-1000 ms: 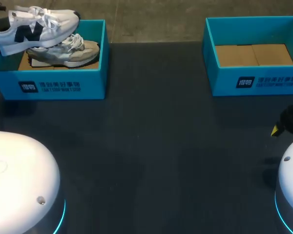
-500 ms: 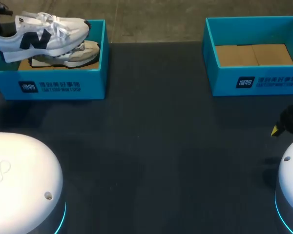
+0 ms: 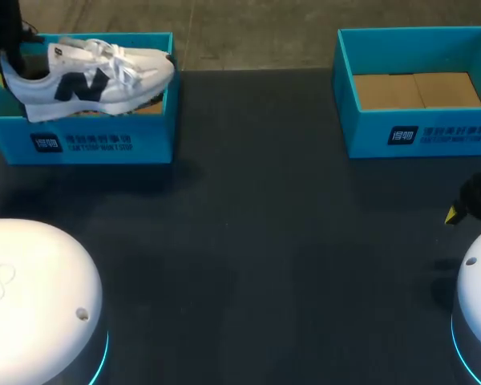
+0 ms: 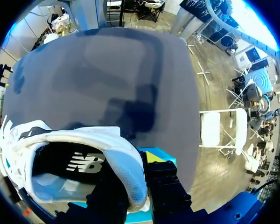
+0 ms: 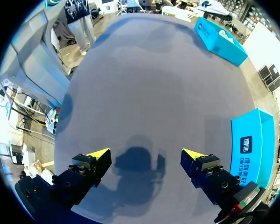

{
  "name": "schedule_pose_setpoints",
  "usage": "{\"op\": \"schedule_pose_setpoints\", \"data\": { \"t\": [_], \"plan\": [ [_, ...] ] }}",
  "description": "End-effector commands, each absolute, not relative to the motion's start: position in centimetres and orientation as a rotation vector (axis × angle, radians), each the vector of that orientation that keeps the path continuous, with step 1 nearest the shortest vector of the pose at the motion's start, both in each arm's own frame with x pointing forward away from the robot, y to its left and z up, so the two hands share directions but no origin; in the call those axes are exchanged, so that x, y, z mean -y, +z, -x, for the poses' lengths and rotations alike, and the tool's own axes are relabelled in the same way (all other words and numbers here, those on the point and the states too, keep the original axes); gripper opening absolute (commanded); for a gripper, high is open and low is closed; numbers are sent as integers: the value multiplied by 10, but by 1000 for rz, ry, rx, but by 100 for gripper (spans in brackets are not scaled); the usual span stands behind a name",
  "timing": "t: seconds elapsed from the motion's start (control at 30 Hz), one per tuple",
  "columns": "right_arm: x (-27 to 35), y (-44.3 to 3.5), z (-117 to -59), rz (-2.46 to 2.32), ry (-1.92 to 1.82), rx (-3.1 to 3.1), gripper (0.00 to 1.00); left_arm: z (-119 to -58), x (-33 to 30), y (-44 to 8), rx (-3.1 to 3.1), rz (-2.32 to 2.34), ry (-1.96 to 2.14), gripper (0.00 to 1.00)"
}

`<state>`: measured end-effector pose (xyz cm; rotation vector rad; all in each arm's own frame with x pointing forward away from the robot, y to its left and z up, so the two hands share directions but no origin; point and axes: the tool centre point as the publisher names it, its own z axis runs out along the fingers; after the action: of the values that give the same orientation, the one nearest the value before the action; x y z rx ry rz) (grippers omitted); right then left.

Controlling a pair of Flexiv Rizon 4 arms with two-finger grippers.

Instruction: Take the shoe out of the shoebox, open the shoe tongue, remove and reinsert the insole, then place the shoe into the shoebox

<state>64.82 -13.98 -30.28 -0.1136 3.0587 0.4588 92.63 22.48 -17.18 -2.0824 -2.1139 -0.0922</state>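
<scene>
A white sneaker [image 3: 88,76] with a dark side logo hangs level over the left blue shoebox [image 3: 104,143], toe toward the table's middle. My left gripper [image 3: 10,58] is shut on its heel. In the left wrist view the heel collar [image 4: 126,172] is pinched between the dark fingers of my left gripper [image 4: 139,189], and the shoe's opening and insole [image 4: 60,179] show. A second shoe in that box is almost hidden under the held one. My right gripper [image 3: 458,208] hovers over the table's right edge, open with nothing in it [image 5: 146,156].
A second blue shoebox [image 3: 417,120] stands at the back right with only its cardboard floor showing; in the right wrist view this shoebox [image 5: 252,140] lies beside the right fingers. Dark table [image 3: 256,241] stretches between the boxes and my arm bases.
My left gripper has carried the sneaker to the right across the left box. The shoe has come lower in the head view. The right arm has not moved.
</scene>
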Motion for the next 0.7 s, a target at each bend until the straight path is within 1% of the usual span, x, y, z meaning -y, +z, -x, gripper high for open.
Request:
{"op": "schedule_pose_setpoints", "data": {
  "t": [0.03,0.4,0.7],
  "plan": [
    [139,-303,-647,112,452,-3058,100,-901,-208,-169,2141,2137,-211,0],
    [139,-303,-647,112,452,-3058,100,-846,-153,-180,2075,2189,-208,0],
    [139,-303,-647,112,452,-3058,100,-812,-126,-188,2047,2210,-187,0]
  ]
}}
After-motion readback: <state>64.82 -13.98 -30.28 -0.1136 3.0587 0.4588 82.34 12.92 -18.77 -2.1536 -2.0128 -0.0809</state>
